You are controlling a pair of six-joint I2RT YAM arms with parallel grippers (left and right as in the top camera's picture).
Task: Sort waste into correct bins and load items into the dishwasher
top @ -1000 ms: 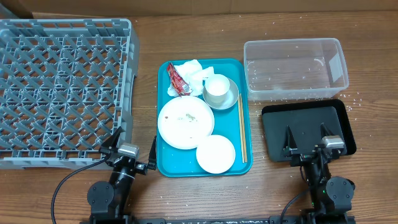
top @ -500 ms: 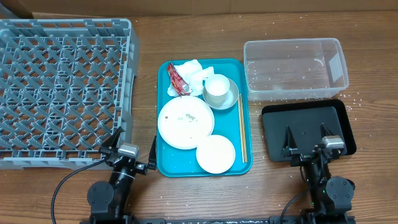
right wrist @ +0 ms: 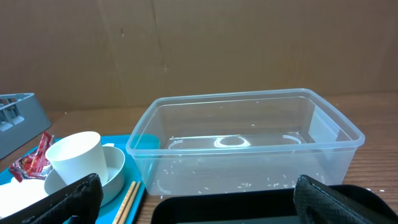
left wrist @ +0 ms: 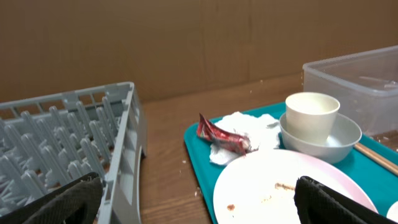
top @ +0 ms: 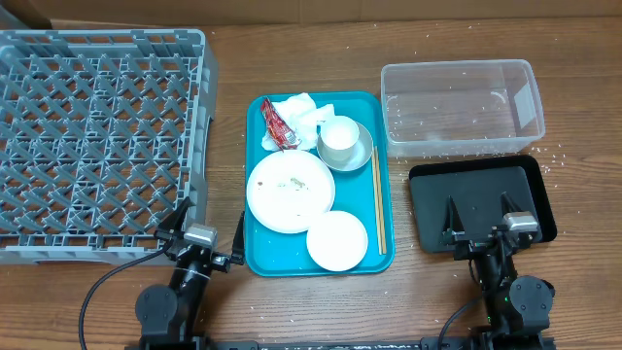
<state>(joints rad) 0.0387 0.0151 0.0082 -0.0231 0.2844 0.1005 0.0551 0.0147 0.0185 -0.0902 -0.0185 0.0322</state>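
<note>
A teal tray (top: 259, 255) in the table's middle holds a large white plate (top: 290, 192) with food specks, a small white plate (top: 337, 239), a white cup (top: 339, 137) standing in a grey bowl (top: 362, 156), wooden chopsticks (top: 378, 199), a red wrapper (top: 279, 124) and crumpled white napkins (top: 303, 110). A grey dish rack (top: 97, 136) lies at the left. A clear plastic bin (top: 459, 95) and a black bin (top: 481, 199) are at the right. My left gripper (top: 201, 238) is open, raised at the front between rack and tray. My right gripper (top: 483, 231) is open over the black bin's near edge.
White crumbs are scattered on the wood around the clear bin (right wrist: 249, 146) and inside it. A brown cardboard wall (left wrist: 186, 37) backs the table. The rack's wall (left wrist: 127, 155) stands close to my left gripper's left finger.
</note>
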